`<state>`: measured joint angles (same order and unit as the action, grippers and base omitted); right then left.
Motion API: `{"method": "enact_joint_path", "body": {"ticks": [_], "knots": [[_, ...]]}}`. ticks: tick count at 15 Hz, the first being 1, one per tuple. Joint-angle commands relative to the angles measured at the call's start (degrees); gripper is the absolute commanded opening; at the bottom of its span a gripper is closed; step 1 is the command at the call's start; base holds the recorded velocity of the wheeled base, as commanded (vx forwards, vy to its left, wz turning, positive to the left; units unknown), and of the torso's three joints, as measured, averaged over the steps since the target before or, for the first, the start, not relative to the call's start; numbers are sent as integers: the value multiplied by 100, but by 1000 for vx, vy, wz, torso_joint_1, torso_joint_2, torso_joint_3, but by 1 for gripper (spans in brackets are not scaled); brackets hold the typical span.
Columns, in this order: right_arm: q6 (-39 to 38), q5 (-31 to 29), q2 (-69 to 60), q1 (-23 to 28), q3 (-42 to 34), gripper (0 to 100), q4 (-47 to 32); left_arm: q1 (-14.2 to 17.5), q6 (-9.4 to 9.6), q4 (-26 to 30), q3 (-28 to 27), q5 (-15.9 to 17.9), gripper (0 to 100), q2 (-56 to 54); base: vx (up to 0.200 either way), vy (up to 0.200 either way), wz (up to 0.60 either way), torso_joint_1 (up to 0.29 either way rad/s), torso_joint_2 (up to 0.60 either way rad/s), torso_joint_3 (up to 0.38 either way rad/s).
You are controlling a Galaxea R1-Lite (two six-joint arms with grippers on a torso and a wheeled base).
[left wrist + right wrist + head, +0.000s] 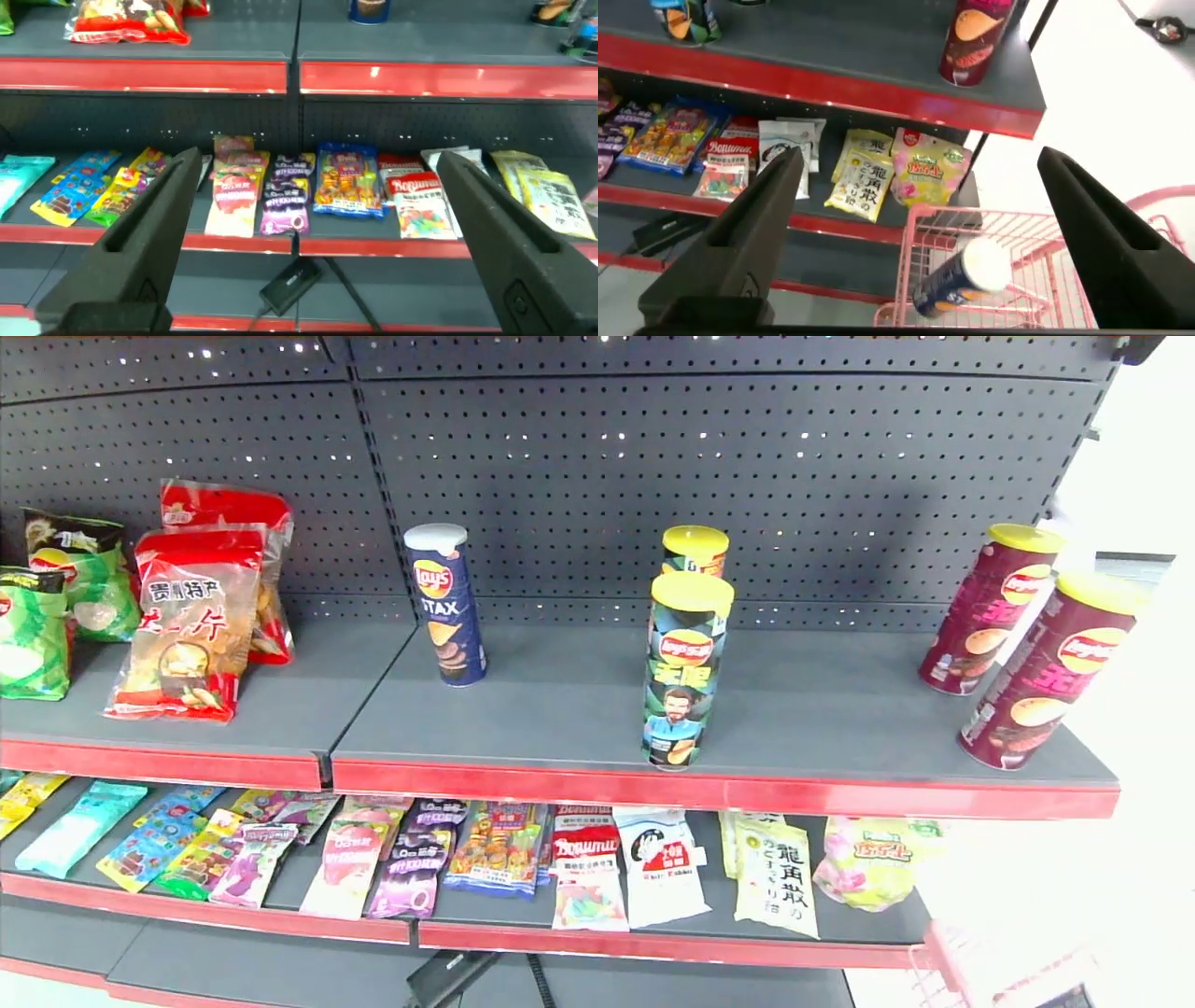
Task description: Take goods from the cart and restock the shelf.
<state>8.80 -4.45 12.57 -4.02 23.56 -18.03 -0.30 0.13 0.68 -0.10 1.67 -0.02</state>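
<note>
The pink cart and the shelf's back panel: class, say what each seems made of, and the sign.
The pink cart is probably coated metal wire: thin rods form an open grid. The back panel is likely matt dark painted sheet metal, punched with regular holes; the material is not certain.

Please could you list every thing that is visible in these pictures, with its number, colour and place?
shelf: 1, dark grey with red front edges, several levels
blue can: 1, white lid, upright on the upper level, left of middle
green cans: 2, yellow lids, upright in the middle, one behind the other
maroon cans: 2, yellow lids, upright at the right end
red bags: 2, upper level, left part
green bags: 2 visible, upper level, far left
flat packets: many, mixed colours, in a row on the level below
cart: 1, pink wire, by the shelf's right end
can in cart: 1, dark blue, white lid, upright, leaning slightly
left tool: open, facing the lower level
right tool: open, facing the cart
</note>
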Motion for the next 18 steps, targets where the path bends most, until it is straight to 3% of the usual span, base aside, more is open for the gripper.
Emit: {"method": "enact_joint_path", "body": {"ticks": [1, 18], "knots": [[34, -3, 26, -2, -54, 100, 10, -5, 4, 2, 1, 0, 100, 2, 0, 0, -600, -2, -2, 7], [51, -21, 0, -2, -361, 100, 45, 4, -5, 2, 1, 0, 100, 2, 0, 0, -565, 2, 0, 2]]}}
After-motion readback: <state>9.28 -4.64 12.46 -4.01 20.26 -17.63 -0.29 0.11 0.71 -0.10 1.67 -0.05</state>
